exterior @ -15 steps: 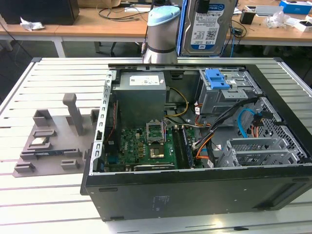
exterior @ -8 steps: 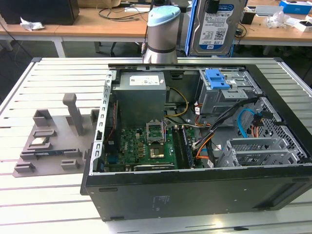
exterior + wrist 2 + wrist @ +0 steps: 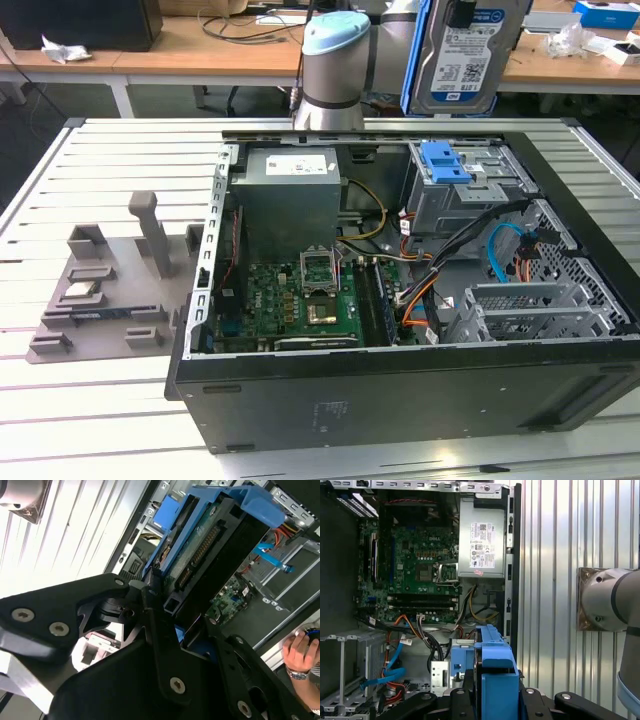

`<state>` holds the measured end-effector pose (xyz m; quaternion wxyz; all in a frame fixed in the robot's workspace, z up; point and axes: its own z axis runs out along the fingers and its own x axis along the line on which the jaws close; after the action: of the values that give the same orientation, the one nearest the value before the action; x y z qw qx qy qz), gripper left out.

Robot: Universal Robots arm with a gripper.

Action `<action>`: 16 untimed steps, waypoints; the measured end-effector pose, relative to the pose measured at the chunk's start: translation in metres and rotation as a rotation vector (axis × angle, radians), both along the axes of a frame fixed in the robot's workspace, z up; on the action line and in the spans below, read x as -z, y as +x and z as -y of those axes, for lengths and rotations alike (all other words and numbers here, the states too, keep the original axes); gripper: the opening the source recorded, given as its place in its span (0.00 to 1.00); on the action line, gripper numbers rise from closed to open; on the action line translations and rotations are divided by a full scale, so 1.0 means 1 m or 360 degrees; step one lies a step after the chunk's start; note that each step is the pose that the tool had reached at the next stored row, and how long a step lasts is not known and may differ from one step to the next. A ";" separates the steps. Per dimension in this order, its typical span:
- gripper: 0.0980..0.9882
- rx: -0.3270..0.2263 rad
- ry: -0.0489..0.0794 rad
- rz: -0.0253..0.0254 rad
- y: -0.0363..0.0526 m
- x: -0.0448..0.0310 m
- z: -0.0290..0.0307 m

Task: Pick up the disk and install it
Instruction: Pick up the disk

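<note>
The slatted metal table (image 3: 120, 400) carries the open computer case (image 3: 400, 400), which lies on its side with the motherboard (image 3: 300, 300) facing up. Seen from the exterior view, the arm (image 3: 335, 60) stands behind the case at 12 o'clock.

I have the disk (image 3: 465, 55) in the air at about 1 o'clock in that view. It hangs upright with its label toward the camera, above the drive cage (image 3: 470, 190) at the case's far corner and clear of it. Its upper end is cut off by the frame edge.

In both wrist views the gripper (image 3: 167, 607) (image 3: 495, 690) is clamped on the disk's blue carrier (image 3: 495, 655) – a black finger (image 3: 150, 630) presses against each side of it. The second wrist view shows the drive's connector end (image 3: 200, 555) pointing away from the gripper, toward the case interior.

A grey fixture tray (image 3: 110, 290) sits on the table at 9 o'clock, right beside the case. The small parts on it are too small to tell apart.

A person's hand (image 3: 300, 652) appears beyond the case in the second wrist view, partly cut off. I cannot tell what it touches.
</note>
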<state>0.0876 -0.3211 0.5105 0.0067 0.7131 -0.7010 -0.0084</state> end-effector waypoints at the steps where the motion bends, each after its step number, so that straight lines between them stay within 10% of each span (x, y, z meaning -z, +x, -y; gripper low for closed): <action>1: 0.30 0.0000 0.0000 0.00000 0.0021 0.0000 0.0000; 12: 0.30 0.0000 0.0000 0.00000 0.0227 0.0001 0.0002; 16: 0.30 0.0000 0.0000 -0.00001 0.0227 0.0001 0.0095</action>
<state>0.1103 -0.3306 0.5104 0.0068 0.7131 -0.7010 -0.0084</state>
